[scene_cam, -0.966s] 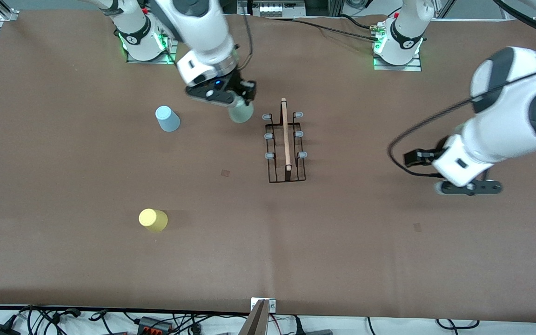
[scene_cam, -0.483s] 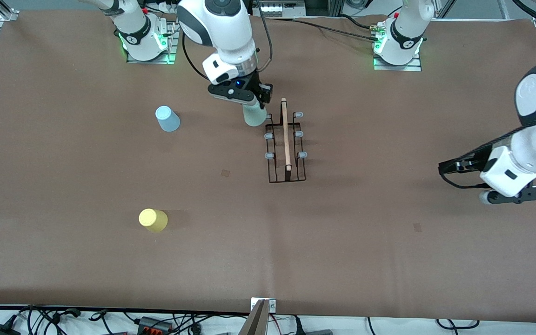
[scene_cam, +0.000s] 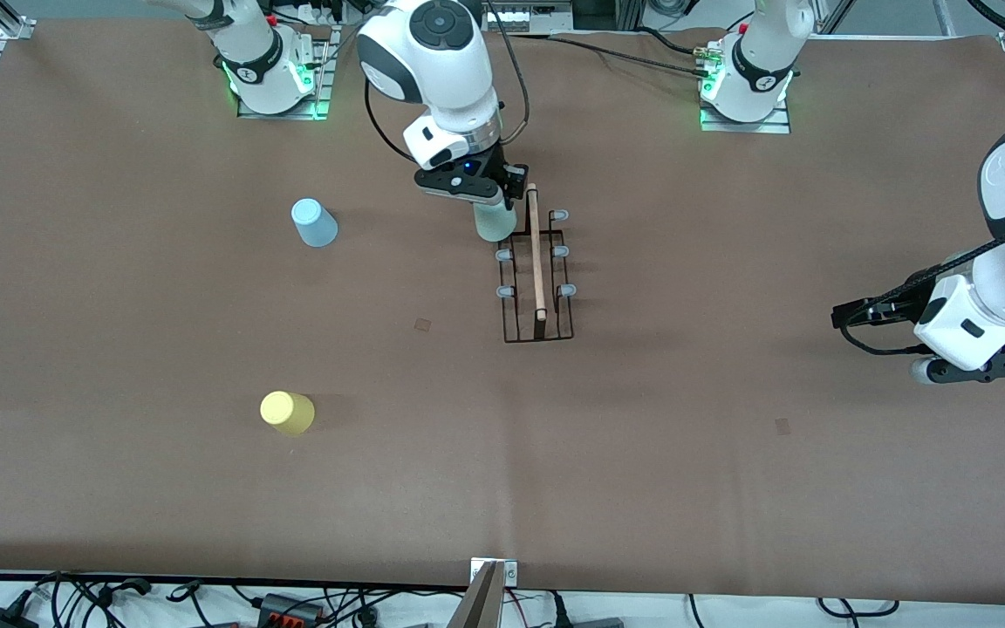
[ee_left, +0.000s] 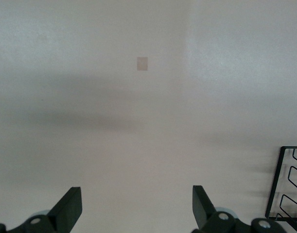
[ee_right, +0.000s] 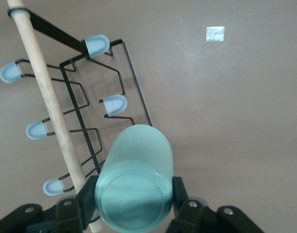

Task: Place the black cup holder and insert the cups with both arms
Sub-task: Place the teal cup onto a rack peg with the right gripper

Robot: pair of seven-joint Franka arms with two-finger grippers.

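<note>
Mint cup (scene_cam: 492, 222) gripped in right gripper (scene_cam: 487, 202) over rack (scene_cam: 537, 270) — left gripper (ee_left: 133, 208) wide

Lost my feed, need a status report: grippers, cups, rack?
Right gripper shut on mint cup, over the black cup holder end nearest the bases. Left gripper open, waiting over bare table. Blue cup, yellow cup on table. Nothing blocking.
</note>
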